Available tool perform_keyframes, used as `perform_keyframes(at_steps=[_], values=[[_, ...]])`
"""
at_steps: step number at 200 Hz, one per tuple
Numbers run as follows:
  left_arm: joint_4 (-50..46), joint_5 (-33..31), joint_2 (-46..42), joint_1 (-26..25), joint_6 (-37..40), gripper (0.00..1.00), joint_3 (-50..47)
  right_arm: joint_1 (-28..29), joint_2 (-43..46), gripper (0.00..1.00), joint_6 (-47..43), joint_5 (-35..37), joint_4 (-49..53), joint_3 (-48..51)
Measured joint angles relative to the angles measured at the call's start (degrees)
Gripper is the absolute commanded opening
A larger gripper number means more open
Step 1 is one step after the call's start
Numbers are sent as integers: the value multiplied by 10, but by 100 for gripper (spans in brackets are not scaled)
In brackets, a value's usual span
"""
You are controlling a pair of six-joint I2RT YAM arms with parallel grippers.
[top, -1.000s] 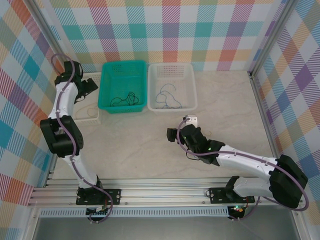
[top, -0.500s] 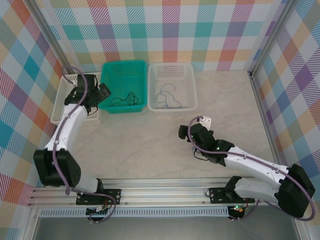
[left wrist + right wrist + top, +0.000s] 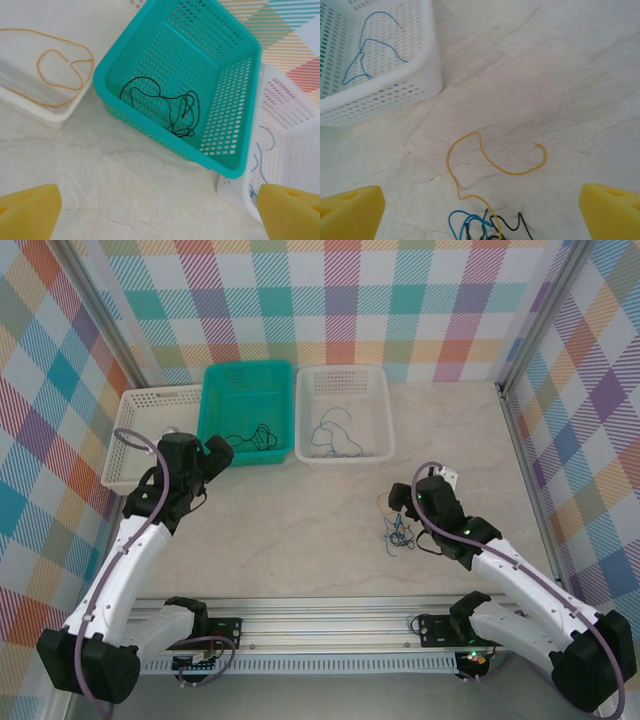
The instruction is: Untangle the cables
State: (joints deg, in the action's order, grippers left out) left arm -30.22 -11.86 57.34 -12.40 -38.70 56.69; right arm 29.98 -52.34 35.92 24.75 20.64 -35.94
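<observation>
while my right gripper [image 3: 480,216] hangs with its jaws spread wide and empty, i've got the tangled clump of cables [image 3: 470,225] on the table just between its yellow fingertips [image 3: 350,210], one yellow strand [image 3: 492,162] curling out ahead of it. further ahead and off to that hand's left, a blue cable [image 3: 367,55] lies in the white basket [image 3: 427,75]. my left gripper [image 3: 160,220] is wide open too, holding nothing, with a black cable [image 3: 172,107] in the teal basket [image 3: 227,115] dead ahead and a yellow loop [image 3: 55,70] in the white tray [image 3: 30,20] to its left.
</observation>
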Motion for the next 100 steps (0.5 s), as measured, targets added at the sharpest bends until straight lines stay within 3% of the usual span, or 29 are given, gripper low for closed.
perform_keyframes(at_steps=[51,78,100], values=[[2,21,-30,-61,-43,100,-40,-136,-54,100,-66,-171,21,-5],[6,24,-23,-109,-71,100,-68,-146,-127,99,-91,-269,46,-36],[8,24,1,-131,-84,100,-73,-144,-172,99,-98,-309,52,-57]])
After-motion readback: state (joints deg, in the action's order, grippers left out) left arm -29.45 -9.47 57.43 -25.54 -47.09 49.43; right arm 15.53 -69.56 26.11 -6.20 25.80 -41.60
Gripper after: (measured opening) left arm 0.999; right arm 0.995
